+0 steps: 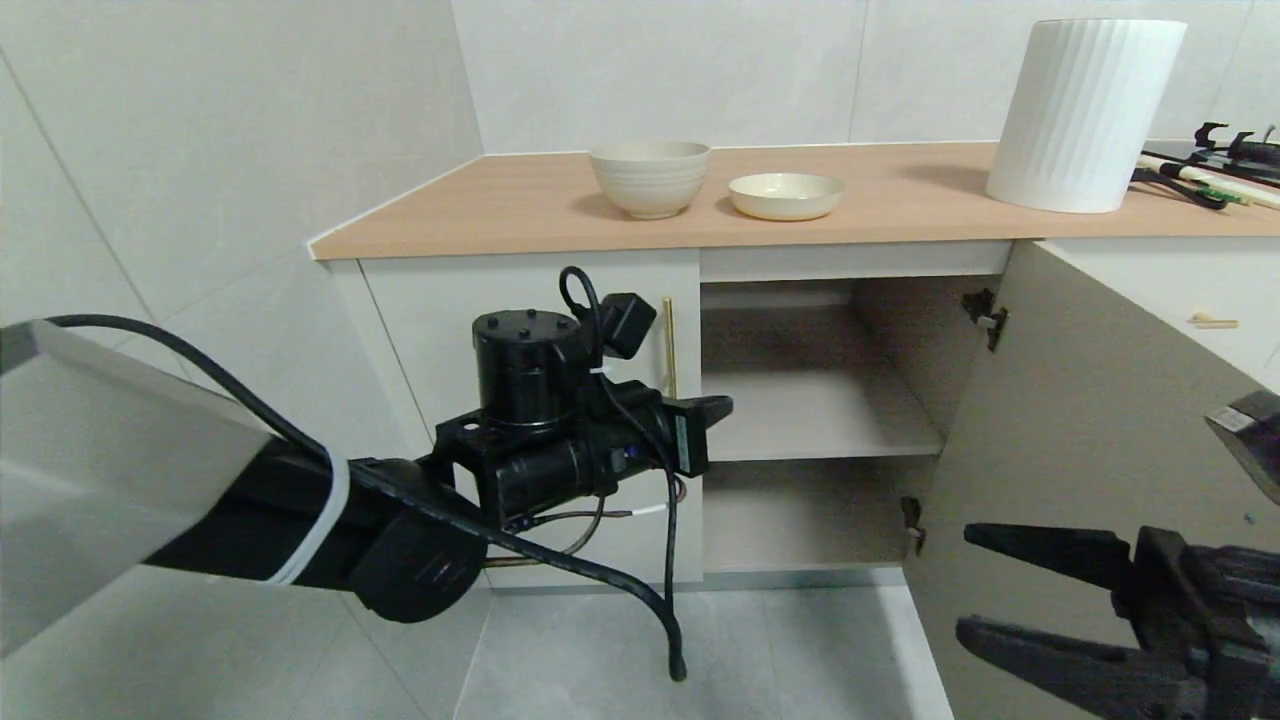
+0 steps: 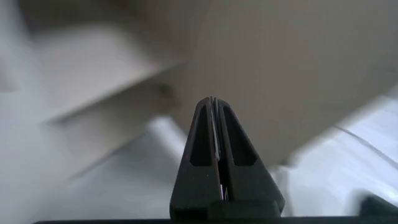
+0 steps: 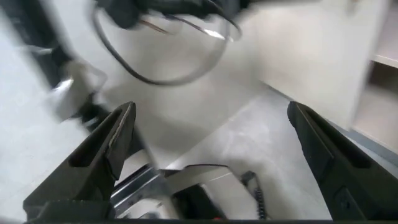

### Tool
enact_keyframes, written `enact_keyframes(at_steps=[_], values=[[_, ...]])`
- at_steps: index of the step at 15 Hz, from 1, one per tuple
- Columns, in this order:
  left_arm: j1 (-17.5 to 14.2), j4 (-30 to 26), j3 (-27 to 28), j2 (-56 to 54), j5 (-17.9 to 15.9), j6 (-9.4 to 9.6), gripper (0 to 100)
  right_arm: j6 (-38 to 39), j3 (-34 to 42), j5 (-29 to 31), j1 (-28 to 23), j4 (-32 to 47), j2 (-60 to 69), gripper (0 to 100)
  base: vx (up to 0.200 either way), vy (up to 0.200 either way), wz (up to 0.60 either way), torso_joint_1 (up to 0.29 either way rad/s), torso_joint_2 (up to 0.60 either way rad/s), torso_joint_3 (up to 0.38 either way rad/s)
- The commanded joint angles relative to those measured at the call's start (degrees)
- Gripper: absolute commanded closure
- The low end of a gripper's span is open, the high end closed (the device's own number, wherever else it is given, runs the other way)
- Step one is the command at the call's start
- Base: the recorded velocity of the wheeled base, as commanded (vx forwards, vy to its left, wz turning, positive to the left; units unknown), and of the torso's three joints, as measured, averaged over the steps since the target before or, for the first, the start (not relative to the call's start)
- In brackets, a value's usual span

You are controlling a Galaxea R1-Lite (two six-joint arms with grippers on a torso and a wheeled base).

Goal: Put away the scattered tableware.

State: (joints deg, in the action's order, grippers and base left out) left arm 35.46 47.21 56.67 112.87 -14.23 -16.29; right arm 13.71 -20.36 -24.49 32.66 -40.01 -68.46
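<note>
A ribbed beige bowl (image 1: 650, 178) and a shallow cream dish (image 1: 786, 195) stand side by side on the wooden countertop (image 1: 480, 215). Below them the cabinet stands with its right door (image 1: 1060, 440) swung wide, showing a bare shelf (image 1: 815, 415). My left gripper (image 1: 722, 406) hangs in front of the closed left cabinet door, level with the shelf, its fingers (image 2: 213, 140) pressed together on nothing. My right gripper (image 1: 975, 580) is low at the right, in front of the open door, open and holding nothing, its fingers (image 3: 112, 140) spread wide over the floor.
A tall white ribbed container (image 1: 1085, 115) stands at the right of the countertop, with dark utensils (image 1: 1210, 170) behind it. A brass handle (image 1: 668, 345) runs down the closed left door. Grey tiled floor (image 1: 720, 650) lies below; white tiled walls close the left and back.
</note>
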Motion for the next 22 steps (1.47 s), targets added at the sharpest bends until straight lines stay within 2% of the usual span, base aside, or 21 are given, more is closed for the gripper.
enact_keyframes(at_steps=[1,2,4,6,7,9,11,12,17,22], values=[[-3.56,-2.65,-2.53,-6.35,1.13,0.47,100,-0.09,-5.48,10.6,3.64,0.02,-10.11,0,0.0,0.0,0.0,0.0,0.0,0.0],[-5.05,-3.8,-4.47,-8.72,1.13,0.55,100,-0.09,-7.77,15.53,4.69,0.02,-12.92,0,0.0,0.0,0.0,0.0,0.0,0.0],[-7.16,-4.85,-8.07,-12.94,1.04,0.55,100,-0.27,-13.48,16.14,4.43,2.66,-14.77,0,0.0,0.0,0.0,0.0,0.0,0.0],[-8.3,-6.35,-9.3,-15.84,1.13,0.55,100,-0.62,-19.72,16.23,2.76,11.01,-14.95,0,0.0,0.0,0.0,0.0,0.0,0.0],[-9.45,-8.19,-9.39,-18.21,1.13,0.55,100,-1.06,-25.52,16.4,1.09,19.0,-15.21,0,0.0,0.0,0.0,0.0,0.0,0.0],[-12.44,-12.41,-9.56,-21.73,1.13,0.55,100,-4.57,-33.25,16.76,-2.25,24.54,-17.85,0,0.0,0.0,0.0,0.0,0.0,0.0],[-13.31,-15.49,-9.65,-24.19,1.13,0.47,100,-4.66,-38.7,18.51,-2.6,29.81,-20.04,0,0.0,0.0,0.0,0.0,0.0,0.0],[-13.67,-15.75,-9.83,-24.89,1.13,0.47,0,-4.57,-39.58,19.13,-2.69,32.1,-20.04,0,0.0,0.0,0.0,0.0,0.0,0.0],[-13.05,-15.13,-9.92,-25.25,1.31,0.47,0,-3.87,-39.23,19.66,-2.51,32.54,-18.46,0,0.0,0.0,0.0,0.0,0.0,0.0],[-12.35,-15.13,-9.74,-27.53,1.13,0.47,0,-1.59,-39.85,24.05,-2.25,32.36,-17.06,0,0.0,0.0,0.0,0.0,0.0,0.0]])
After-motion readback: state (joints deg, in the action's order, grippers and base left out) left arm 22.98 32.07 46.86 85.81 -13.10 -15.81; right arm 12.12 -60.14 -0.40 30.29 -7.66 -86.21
